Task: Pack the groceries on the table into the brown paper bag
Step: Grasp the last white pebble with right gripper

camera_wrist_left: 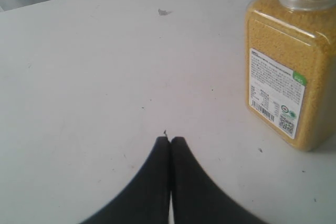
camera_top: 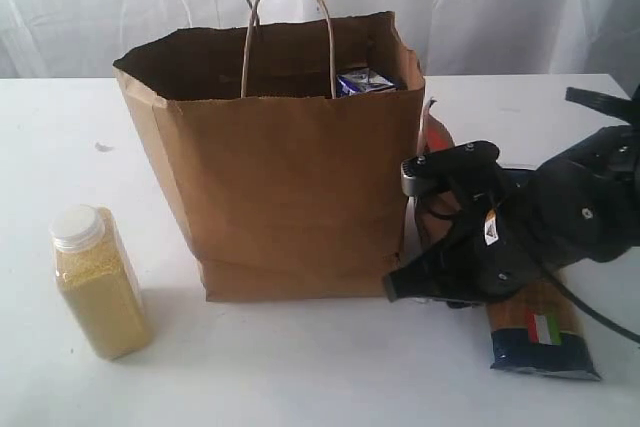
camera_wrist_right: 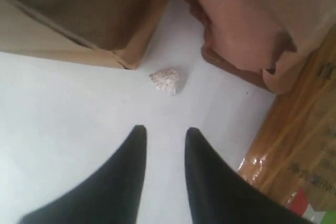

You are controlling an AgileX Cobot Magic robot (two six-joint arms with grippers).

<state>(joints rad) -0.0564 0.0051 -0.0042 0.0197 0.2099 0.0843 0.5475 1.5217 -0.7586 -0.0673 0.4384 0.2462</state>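
Note:
The brown paper bag (camera_top: 290,167) stands upright mid-table with a blue-white carton (camera_top: 365,81) showing inside its top. A yellow-grain bottle (camera_top: 98,282) with a white cap stands left of the bag, and also appears near my left gripper (camera_wrist_left: 169,139) as the bottle (camera_wrist_left: 289,66). That gripper is shut and empty over the table (camera_wrist_left: 105,77). My right gripper (camera_wrist_right: 165,130) is open and holds nothing, low by the bag's right bottom corner (camera_wrist_right: 105,24). The spaghetti pack (camera_top: 540,332) and the brown pouch (camera_wrist_right: 241,30) lie beside it.
A small crumpled pale scrap (camera_wrist_right: 167,81) lies on the table ahead of the right fingertips, between the bag corner and the pouch. The right arm (camera_top: 560,217) hides part of the pouch and the spaghetti pack. A white curtain hangs behind the table.

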